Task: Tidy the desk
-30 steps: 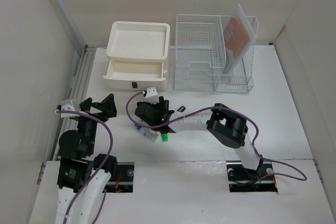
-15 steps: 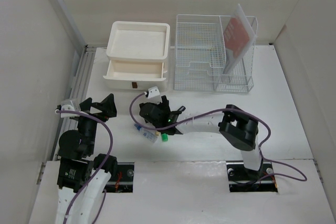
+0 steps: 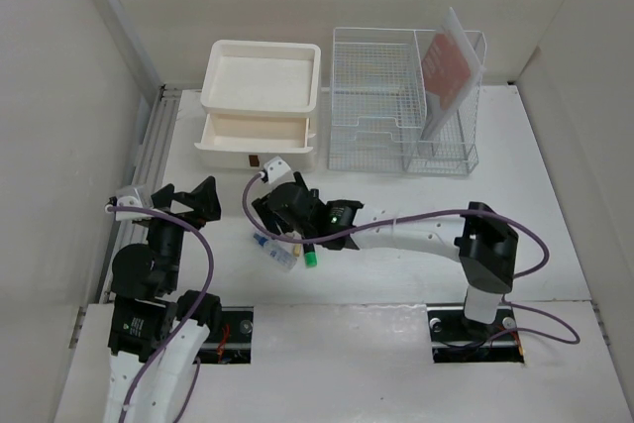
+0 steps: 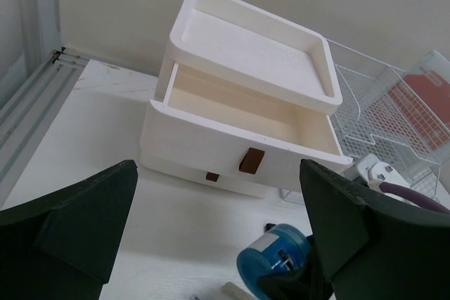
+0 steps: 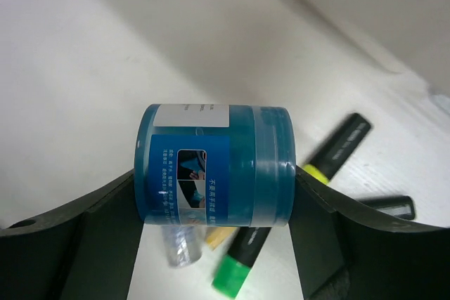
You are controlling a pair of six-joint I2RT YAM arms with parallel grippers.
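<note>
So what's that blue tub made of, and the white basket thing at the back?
The blue tub looks like shiny see-through plastic: light glints on it, with a paper-looking label stuck on. The white basket looks like thin metal wire, probably painted white: you can see through its grid.

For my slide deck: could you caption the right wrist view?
Right pincer clamps a blue canister over markers lying on the desk.

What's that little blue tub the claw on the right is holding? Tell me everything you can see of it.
The blue tub is a small translucent teal plastic cylinder with a white sticker and a printed blue label. It lies sideways, clamped between the dark fingers of the right gripper, above markers on the desk.
</note>
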